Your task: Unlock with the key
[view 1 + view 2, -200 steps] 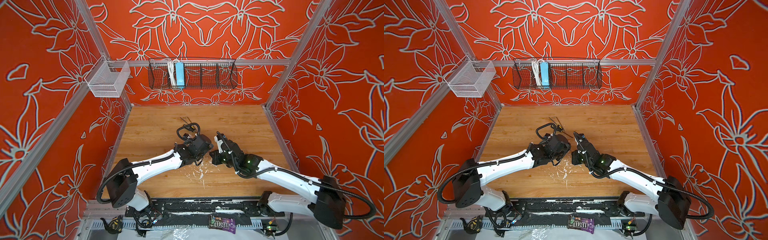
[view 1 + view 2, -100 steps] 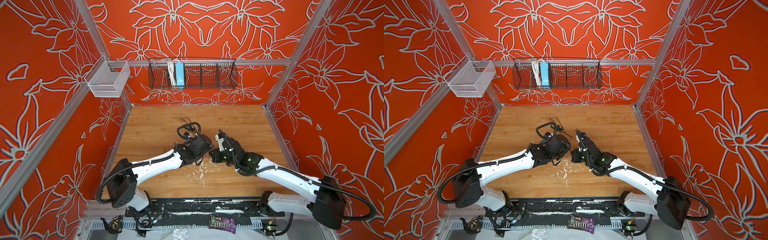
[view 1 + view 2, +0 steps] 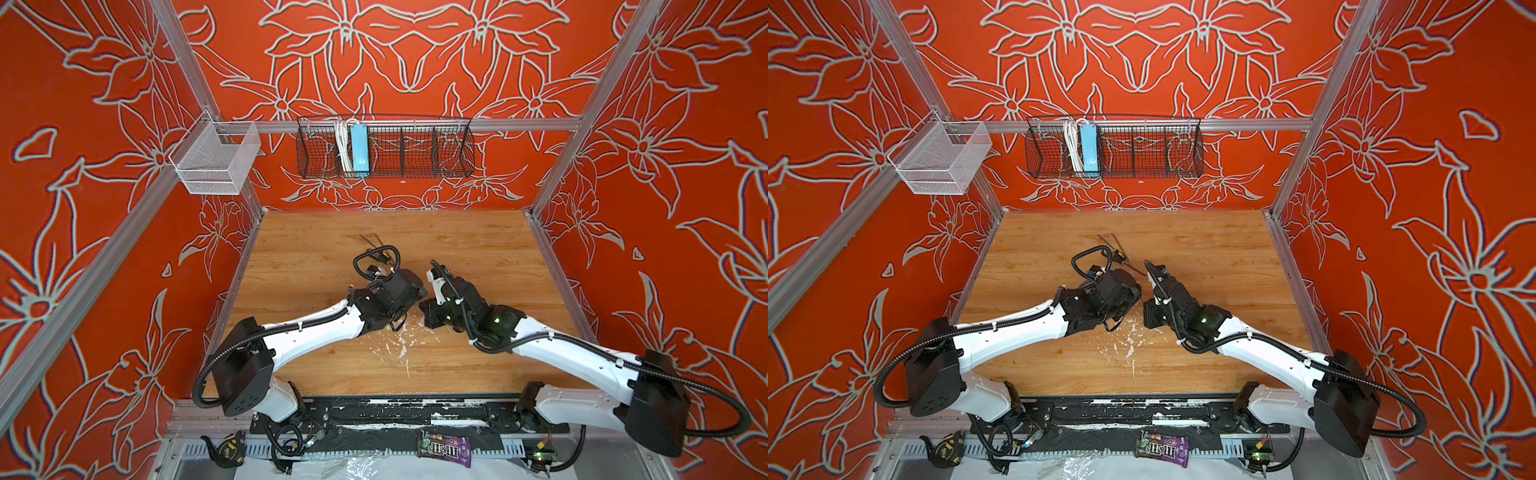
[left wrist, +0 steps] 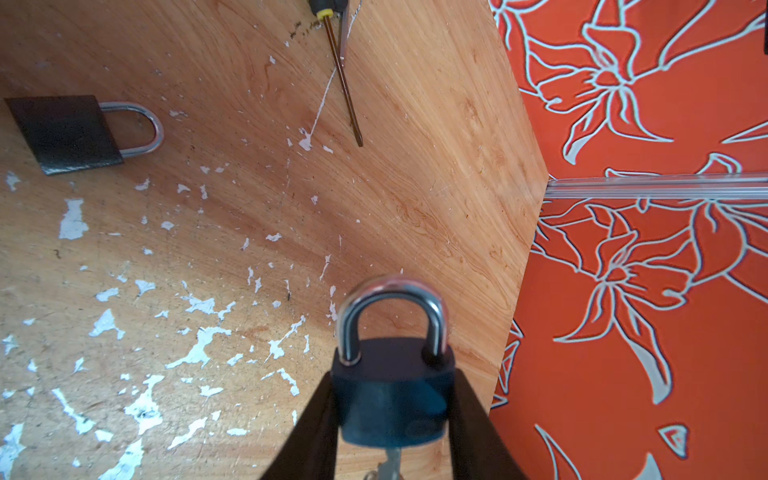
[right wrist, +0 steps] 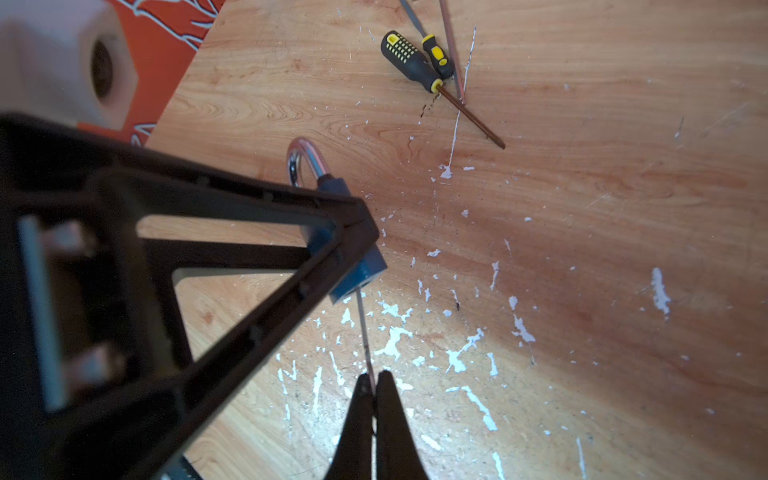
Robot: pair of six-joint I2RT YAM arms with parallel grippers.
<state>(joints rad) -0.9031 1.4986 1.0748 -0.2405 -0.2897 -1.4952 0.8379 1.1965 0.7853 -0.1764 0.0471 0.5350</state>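
My left gripper point(image 4: 392, 401) is shut on a dark blue padlock point(image 4: 392, 399), one finger on each side of its body. Its silver shackle point(image 4: 392, 299) sits with both legs in the body. A thin silver key point(image 5: 362, 328) runs from the padlock's point(image 5: 359, 272) underside to my right gripper point(image 5: 374, 380), which is shut on the key's end. The key point(image 4: 392, 459) also shows below the lock in the left wrist view. In both top views the two grippers point(image 3: 415, 297) point(image 3: 428, 309) meet at mid-table, hiding lock and key.
A second padlock point(image 4: 66, 133) with a black body lies flat on the wooden table point(image 4: 249, 208). Two black-and-yellow screwdrivers point(image 5: 415, 62) and thin metal rods point(image 3: 370, 239) lie farther back. A wire basket point(image 3: 384, 147) and a mesh bin point(image 3: 216, 160) hang on the walls.
The right wrist has shifted very slightly beside the left gripper. Both grips stay as they were.
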